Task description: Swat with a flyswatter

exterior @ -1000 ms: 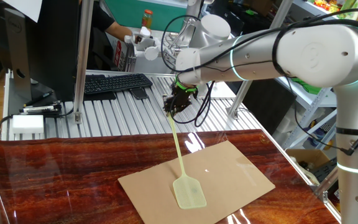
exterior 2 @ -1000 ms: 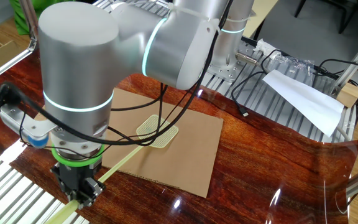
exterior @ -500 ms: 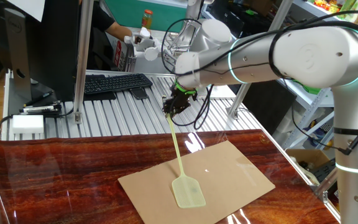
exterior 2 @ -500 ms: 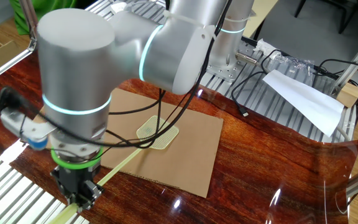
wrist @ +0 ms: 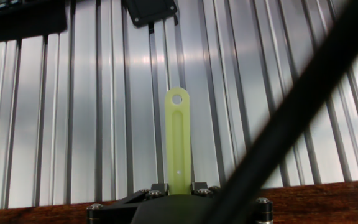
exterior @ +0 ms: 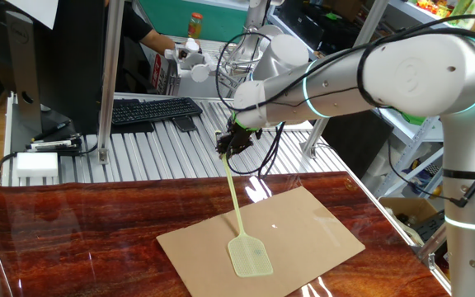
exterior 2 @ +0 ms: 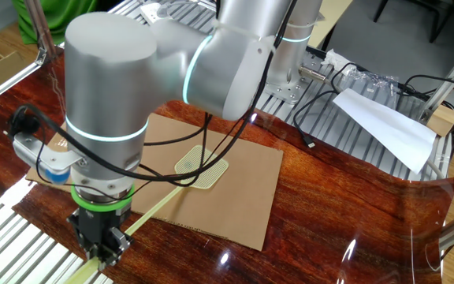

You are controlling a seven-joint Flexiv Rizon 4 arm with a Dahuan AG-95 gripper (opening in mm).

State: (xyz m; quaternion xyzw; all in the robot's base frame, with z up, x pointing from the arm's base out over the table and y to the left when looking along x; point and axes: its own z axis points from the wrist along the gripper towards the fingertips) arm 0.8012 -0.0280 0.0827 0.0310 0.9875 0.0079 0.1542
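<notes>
so the gripper (exterior: pixel 228 145) is pinched nearly shut on the swatter (exterior: pixel 239 216), grabbing the handle close to its free end; in the hand view you can see the jaws narrow around the yellow-green strip with the hang-hole tip (wrist: pixel 177 98) poking out past them over the ribbed metal deck (wrist: pixel 73 124); the rest of the handle runs down and away to the mesh head (exterior 2: pixel 200 166), which sits on the cardboard (exterior 2: pixel 251 193) lying on the wood table (exterior: pixel 72 223); looks flat on it from one fixed view, though i can't swear it's pressed all the way down

my read is this is the bottom of a swat; to do it well i'd let the wrist do the work rather than the whole arm, since that thin handle is going to flex and whip; keep the grip firm so the strip doesn't twist or slide between the pads, land the head square on the cardboard, and don't drive the hand much lower because it's already close to the table edge; also that black cable (wrist: pixel 291 106) hanging across the hand view could snag on a fast flick

versus a second ago: not much; the head is in pretty much the same spot on the cardboard, grip unchanged, the arm's elbow and wrist have shifted pose a bit in the other fixed view
</notes>
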